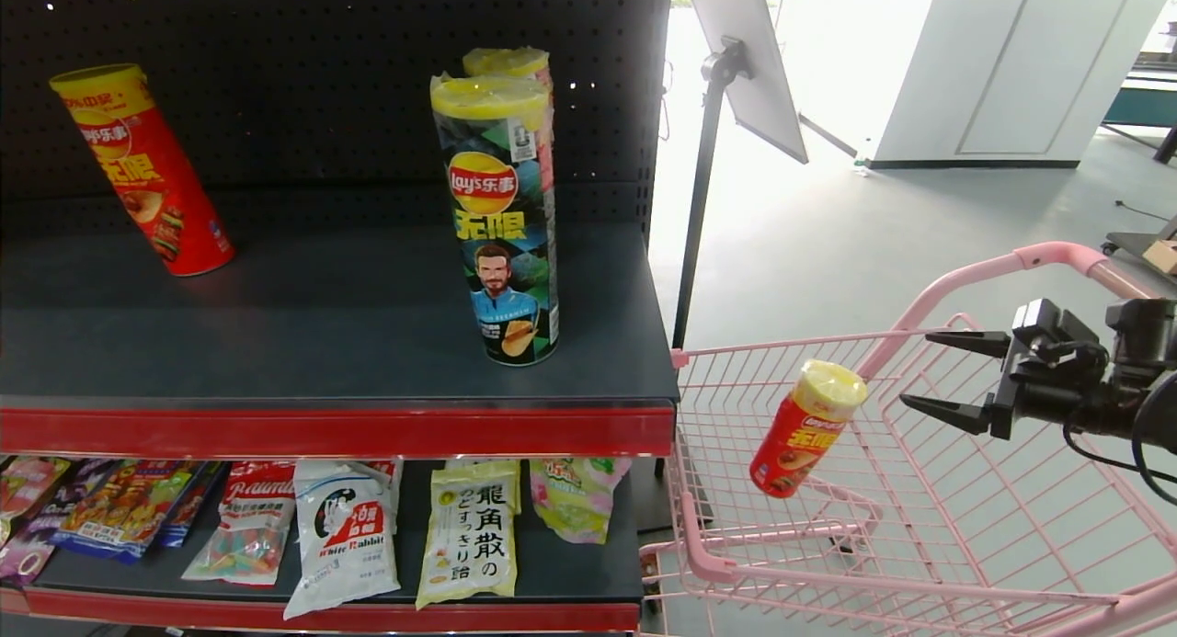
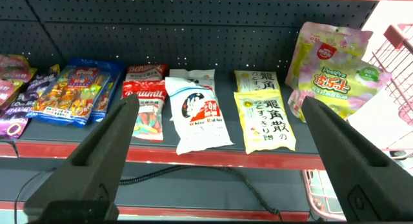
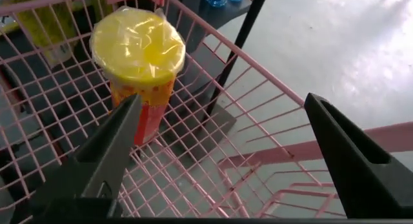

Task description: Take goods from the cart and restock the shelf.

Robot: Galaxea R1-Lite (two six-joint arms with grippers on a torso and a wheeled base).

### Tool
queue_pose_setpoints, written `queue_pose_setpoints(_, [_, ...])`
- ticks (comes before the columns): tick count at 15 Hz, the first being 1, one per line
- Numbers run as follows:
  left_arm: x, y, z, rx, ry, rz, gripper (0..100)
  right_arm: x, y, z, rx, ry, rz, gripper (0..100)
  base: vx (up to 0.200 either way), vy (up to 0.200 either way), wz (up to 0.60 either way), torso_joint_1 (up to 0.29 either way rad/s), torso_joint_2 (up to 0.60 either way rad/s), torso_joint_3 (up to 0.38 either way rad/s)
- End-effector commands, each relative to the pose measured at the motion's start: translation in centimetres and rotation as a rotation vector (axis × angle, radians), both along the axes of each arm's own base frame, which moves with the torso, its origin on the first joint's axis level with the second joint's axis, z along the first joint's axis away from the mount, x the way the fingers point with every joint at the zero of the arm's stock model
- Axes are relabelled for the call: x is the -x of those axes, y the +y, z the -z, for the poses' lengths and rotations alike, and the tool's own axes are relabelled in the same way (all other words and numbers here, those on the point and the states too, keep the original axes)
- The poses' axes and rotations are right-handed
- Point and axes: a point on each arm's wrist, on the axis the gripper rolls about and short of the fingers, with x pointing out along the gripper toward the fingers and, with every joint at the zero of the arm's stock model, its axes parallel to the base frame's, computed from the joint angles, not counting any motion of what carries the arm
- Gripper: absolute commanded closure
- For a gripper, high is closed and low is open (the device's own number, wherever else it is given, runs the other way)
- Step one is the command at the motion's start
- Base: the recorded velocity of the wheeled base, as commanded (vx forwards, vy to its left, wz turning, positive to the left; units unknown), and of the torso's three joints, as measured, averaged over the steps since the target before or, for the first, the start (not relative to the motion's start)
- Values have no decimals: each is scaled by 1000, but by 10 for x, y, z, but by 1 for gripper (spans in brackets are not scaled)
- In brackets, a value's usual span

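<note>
A red chip can with a yellow lid (image 1: 807, 427) (image 3: 139, 75) stands tilted in the pink cart (image 1: 929, 527). My right gripper (image 1: 931, 372) (image 3: 222, 159) hovers open just to the can's right, above the cart, with nothing between its fingers. On the upper shelf (image 1: 331, 343) stand a dark chip can (image 1: 501, 219) with another can (image 1: 510, 62) behind it, and a red can (image 1: 142, 168) at the back left. My left gripper (image 2: 219, 159) is open, facing the lower shelf's snack bags (image 2: 193, 111).
The lower shelf (image 1: 552, 573) holds several snack bags (image 1: 345, 536). A stand with a tilted white panel (image 1: 745, 58) rises between the shelf and the cart. The cart's pink handle (image 1: 1057, 255) sits near my right arm. Bare upper-shelf room lies between the red and dark cans.
</note>
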Motion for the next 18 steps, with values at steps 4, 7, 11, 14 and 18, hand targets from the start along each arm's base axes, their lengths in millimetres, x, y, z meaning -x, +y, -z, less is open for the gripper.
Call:
queue_pose_setpoints(4, [0,0,0,0,0,0,0,-1,18,36,-39,111,-51,0,0,0,0,0,0,0])
queue_pose_setpoints(7, [0,0,0,0,0,0,0,-11,40,51,-59,147,-129,0,0,0,0,0,0,0])
queue_pose_setpoints(11, [0,0,0,0,0,0,0,-24,76,66,-71,189,-234,0,0,0,0,0,0,0])
queue_pose_setpoints(14, [0,0,0,0,0,0,0,-43,104,72,-83,206,-298,0,0,0,0,0,0,0])
queue_pose_setpoints(18, [0,0,0,0,0,0,0,-54,130,77,-94,225,-351,0,0,0,0,0,0,0])
